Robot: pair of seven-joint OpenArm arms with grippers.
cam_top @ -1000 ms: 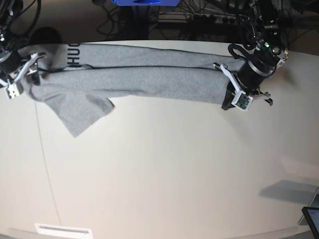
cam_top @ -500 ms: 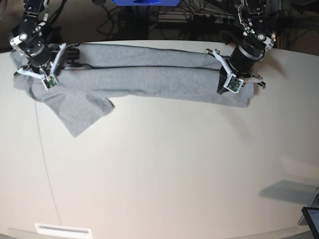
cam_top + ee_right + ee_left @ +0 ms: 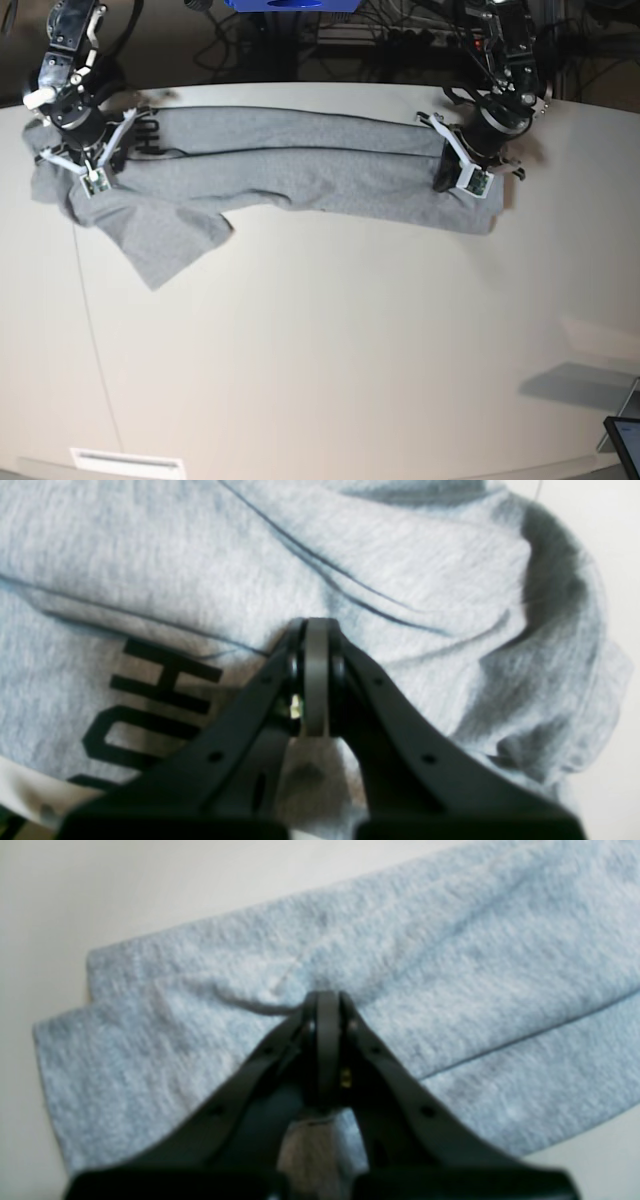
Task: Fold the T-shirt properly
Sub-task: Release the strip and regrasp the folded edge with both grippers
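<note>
White tabletop (image 3: 350,350), pale and matte, fills most of the base view; dark cabling and a blue object (image 3: 290,4) sit behind its far edge at 12 o'clock.

T-shirt (image 3: 300,170): heather-grey, lying as a long narrow band along the far side of the table, running from 9–10 o'clock to 2 o'clock. Two lengthwise folds are visible as parallel ridges. One sleeve (image 3: 165,240) spills out of the band toward 8 o'clock and lies flat on the table. Black block lettering (image 3: 150,700) shows at the 10 o'clock end, just beside the right claw.

Left gripper (image 3: 327,1000): at the 2 o'clock end of the band, jaws pressed fully together with the tips down on the fabric. A small pucker of cloth gathers at the tips; cannot tell whether any cloth is pinched between them. Two stacked fabric layers are visible around it, the end edge lying toward the table's bare surface.

Right gripper (image 3: 315,625): at the 10 o'clock end, jaws likewise fully together, tips against rumpled cloth. Creases radiate from the tips; whether cloth is caught between them cannot be told.
</note>
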